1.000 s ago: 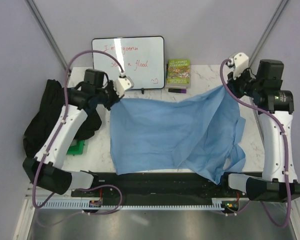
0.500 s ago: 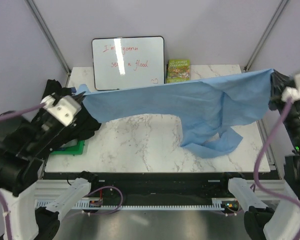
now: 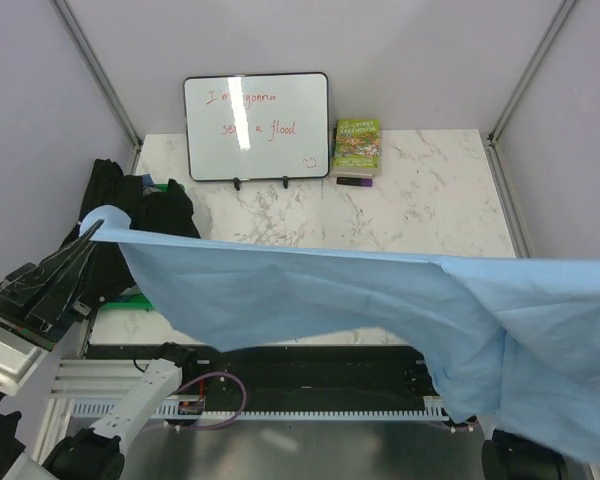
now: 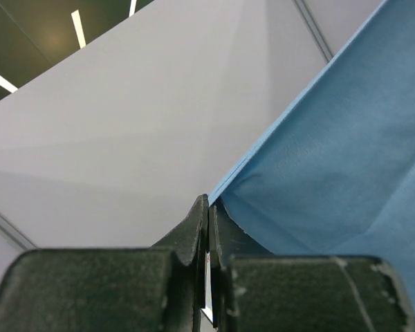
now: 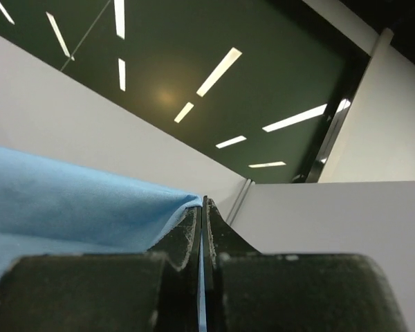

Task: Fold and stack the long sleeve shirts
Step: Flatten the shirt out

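The thin light blue cloth shirt [image 3: 360, 300] hangs stretched in the air above the near edge of the white marble worktop [image 3: 420, 190], sagging low past the near right corner. The left gripper [image 4: 207, 209] is clamped on one edge of it, and the right gripper [image 5: 203, 207] pinches another. The cloth looks light and limp, so hems or corners seem the best holds. The plain black cloth shirt [image 3: 165, 210] lies heaped at the left edge.
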`<action>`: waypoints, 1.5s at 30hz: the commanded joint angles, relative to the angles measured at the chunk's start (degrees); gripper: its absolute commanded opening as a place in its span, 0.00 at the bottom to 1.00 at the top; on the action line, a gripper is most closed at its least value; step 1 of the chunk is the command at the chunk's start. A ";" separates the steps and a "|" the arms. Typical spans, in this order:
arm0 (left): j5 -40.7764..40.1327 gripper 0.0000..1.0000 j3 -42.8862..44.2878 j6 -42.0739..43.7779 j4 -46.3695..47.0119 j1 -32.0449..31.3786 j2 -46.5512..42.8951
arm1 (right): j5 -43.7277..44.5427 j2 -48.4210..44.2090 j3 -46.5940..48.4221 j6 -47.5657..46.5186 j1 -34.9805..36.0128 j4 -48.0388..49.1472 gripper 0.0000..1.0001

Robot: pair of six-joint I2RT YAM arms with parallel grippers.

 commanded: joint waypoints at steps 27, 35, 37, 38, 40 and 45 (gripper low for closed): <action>-18.88 0.02 -48.84 11.06 40.11 1.05 49.36 | -3.33 35.60 -67.68 -13.79 2.04 28.92 0.00; -26.45 0.18 -34.35 8.77 33.83 1.66 62.55 | 5.20 51.61 -51.19 -7.99 4.60 25.53 0.50; -20.26 0.46 -35.11 9.56 31.77 1.58 59.59 | 3.11 52.50 -48.35 -8.33 3.02 16.57 0.72; -18.46 0.52 -37.55 9.74 31.15 1.49 55.40 | 2.23 52.06 -47.55 -9.38 0.93 14.19 0.80; -11.55 0.59 -38.11 9.21 27.74 1.40 51.59 | 0.73 49.61 -47.63 -11.05 -1.37 7.50 0.83; -0.26 0.61 -40.03 10.09 14.29 0.00 41.85 | -8.84 46.61 -45.79 -13.25 -7.79 -13.98 0.84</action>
